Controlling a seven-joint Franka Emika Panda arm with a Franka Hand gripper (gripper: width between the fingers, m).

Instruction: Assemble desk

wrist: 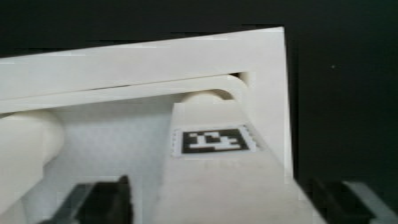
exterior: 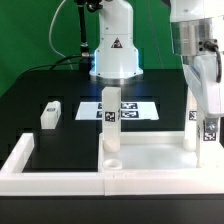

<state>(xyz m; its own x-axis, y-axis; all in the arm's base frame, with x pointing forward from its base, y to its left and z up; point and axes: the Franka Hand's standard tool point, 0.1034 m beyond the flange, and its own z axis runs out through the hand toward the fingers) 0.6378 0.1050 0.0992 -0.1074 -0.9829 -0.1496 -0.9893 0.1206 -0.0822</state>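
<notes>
Far left on the table, a loose leg (exterior: pixel 50 113) is lying on its side, well apart from the panel (exterior: pixel 155 160), which is lying flat at the near edge. A middle leg (exterior: pixel 110 120) is standing upright at the panel's far left corner, apparently seated. At the near right corner, a leg (exterior: pixel 195 135) is standing in its socket with the gripper (exterior: pixel 203 105) reaching down around it. In the wrist view the fingers (wrist: pixel 107 200) are flanking this leg closely, but they are not squeezing it. Roughly half seems done; a fourth leg is standing at the panel's far right corner.
</notes>
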